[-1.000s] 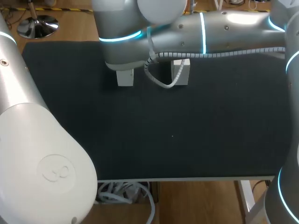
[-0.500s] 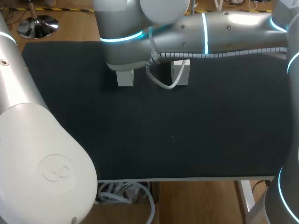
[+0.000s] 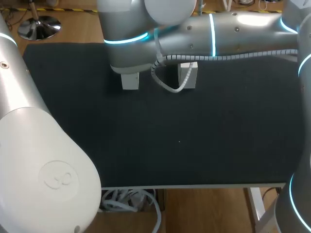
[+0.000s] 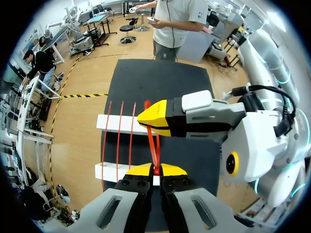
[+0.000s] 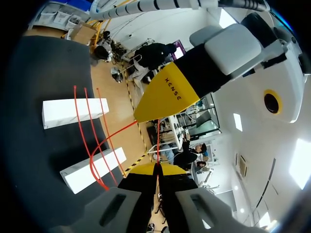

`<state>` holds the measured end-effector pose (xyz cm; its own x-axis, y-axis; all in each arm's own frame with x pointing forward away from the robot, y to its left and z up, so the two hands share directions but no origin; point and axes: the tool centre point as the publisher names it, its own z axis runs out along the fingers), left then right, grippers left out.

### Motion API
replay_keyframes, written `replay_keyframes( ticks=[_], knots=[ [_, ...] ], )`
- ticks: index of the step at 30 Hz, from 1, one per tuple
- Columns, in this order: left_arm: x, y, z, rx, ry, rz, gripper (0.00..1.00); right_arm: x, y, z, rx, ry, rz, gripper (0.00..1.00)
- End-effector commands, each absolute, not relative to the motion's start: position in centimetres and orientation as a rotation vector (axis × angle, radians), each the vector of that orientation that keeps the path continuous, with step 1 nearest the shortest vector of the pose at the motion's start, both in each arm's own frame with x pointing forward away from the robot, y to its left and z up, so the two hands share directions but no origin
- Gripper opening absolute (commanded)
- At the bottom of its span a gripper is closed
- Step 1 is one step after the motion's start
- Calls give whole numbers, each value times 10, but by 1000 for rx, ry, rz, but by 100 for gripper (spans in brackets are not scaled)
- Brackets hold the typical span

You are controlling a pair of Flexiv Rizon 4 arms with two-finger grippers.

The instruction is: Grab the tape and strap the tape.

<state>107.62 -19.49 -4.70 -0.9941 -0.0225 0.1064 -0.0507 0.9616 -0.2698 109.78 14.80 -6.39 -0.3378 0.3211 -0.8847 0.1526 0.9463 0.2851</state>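
Black surface (image 3: 204,136) fills the head view.

Left arm (image 3: 39,160): big pale housing, well nearer the camera than the white blocks (image 3: 130,80). Its wrist is hidden in the head view.

Right arm (image 3: 218,34): stretched level across above the blocks. Its thick wrist joint sits right over them and covers their far ends.

Blocks: two, long and white, lying parallel on the surface, apart from each other.

Left jaws: poised over the blocks, angled down. The yellow fingertips (image 4: 141,170) are pressed together, pinching the red tape (image 4: 154,145).

Right jaws: just beside the left jaws and facing them, above the blocks. The fingertips (image 5: 143,169) are likewise closed tight on the tape.

Tape: thin, red. Three strands cross both blocks. A further run lifts off the blocks to the two sets of jaws, and a short stretch spans between them.
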Motion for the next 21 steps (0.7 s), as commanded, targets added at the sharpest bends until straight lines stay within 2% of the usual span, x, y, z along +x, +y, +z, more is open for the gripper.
replay_keyframes(
  ticks=[1,21],
  knots=[
    [1076,-195,-46,57,-3010,410,0,1098,151,-61,342,1926,173,0],
    [1076,-195,-46,57,-3010,410,0,1096,152,-58,339,1917,173,0]
  ],
)
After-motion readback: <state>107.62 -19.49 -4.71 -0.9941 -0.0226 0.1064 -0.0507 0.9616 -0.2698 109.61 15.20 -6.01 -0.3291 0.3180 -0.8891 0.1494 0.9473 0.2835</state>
